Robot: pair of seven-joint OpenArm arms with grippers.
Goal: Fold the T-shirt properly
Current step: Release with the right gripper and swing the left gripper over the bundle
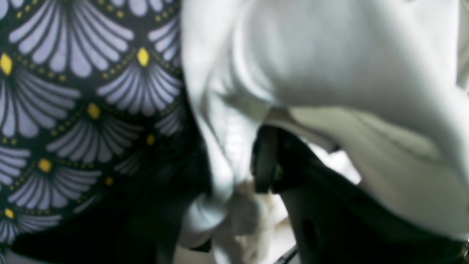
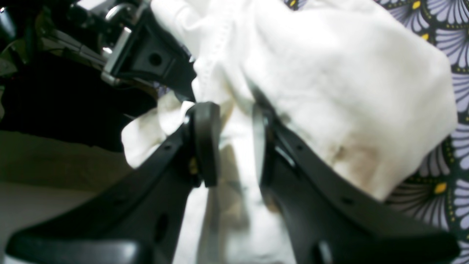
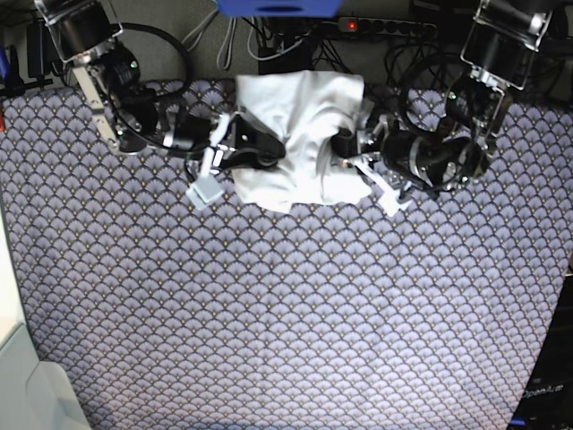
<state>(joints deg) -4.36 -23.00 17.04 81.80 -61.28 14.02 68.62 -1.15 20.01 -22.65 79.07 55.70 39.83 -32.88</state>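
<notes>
Between my right gripper [image 2: 234, 141] jaws I hold a fold of the T-shirt [image 2: 329, 84]; the two black fingers [image 2: 207, 143] stand narrow, with white cloth pressed in the gap. My left gripper [image 1: 253, 161] is half buried in the same fabric (only one dark finger shows clearly), and I cannot tell if it is closed on the cloth or only pushed against it. Further away, in the base view, the T-shirt [image 3: 300, 134] lies bunched near the far edge of the table cover [image 3: 269, 313], which has a pattern of purple fans. My right gripper [image 3: 269, 148] touches the side of the shirt on that view's left, my left gripper [image 3: 345, 143] the opposite side. A power strip [image 3: 376, 27] lies behind the table.
</notes>
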